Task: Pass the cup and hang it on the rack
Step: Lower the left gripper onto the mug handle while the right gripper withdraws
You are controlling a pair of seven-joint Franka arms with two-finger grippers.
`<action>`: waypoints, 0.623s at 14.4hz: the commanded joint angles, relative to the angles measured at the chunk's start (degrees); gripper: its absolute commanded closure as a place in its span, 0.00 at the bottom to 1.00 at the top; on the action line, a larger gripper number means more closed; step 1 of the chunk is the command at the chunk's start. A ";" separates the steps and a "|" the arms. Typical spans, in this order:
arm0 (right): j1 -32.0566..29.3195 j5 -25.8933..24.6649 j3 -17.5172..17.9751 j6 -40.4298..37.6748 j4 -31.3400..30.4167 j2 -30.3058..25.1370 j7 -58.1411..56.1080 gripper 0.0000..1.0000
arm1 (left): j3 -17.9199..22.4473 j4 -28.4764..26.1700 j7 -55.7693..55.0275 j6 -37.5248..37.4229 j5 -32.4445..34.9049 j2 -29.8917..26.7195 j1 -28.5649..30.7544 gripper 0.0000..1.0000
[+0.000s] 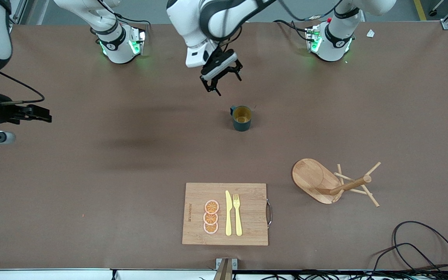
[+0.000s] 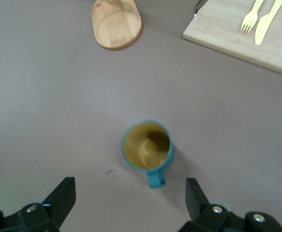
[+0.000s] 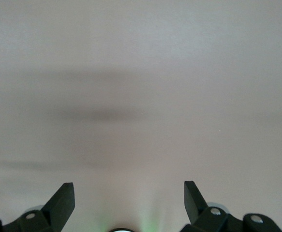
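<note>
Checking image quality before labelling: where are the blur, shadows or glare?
Front view: sharp, with soft arm shadows on the table and green light at both bases. Left wrist view: the cup is slightly blurred. Right wrist view: only bare table with faint shadow bands and a green tint by the right end effector.

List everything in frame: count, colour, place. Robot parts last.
cup: 1, dark teal outside, yellowish-tan inside, upright mid-table
rack: 1, light bamboo, oval base with post and pegs, toward the left arm's end, nearer the front camera than the cup
cutting board: 1, light wood, metal handle, nearest the front camera
knife: 1, yellow, on the board
fork: 1, yellow, beside the knife on the board
orange slices: 3, orange, in a row on the board
cables: black, table corner by the rack
left gripper: 1, black, open, in the air, near the cup
right gripper: 1, black, open, over bare table at the right arm's end
</note>
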 commanded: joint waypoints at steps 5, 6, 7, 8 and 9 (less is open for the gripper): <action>-3.25 0.16 1.29 -2.74 4.45 0.60 0.08 0.00 | 6.58 2.71 -13.58 -1.40 5.26 9.98 -6.81 0.00; -3.08 -0.01 1.37 -2.74 4.63 0.51 0.08 0.00 | 8.60 3.23 -13.67 -1.31 4.83 10.50 -8.30 0.00; -3.16 0.16 1.37 -2.66 4.72 0.60 -0.01 0.00 | 8.97 4.19 -13.67 -1.31 4.56 11.21 -8.49 0.00; -2.99 0.51 1.46 -2.66 4.89 0.60 0.08 0.00 | 9.06 4.55 -13.67 -1.57 4.65 11.73 -8.75 0.00; -2.90 1.12 1.46 -2.83 4.81 0.51 0.08 0.00 | 9.15 4.64 -13.67 -1.84 5.08 12.17 -9.36 0.00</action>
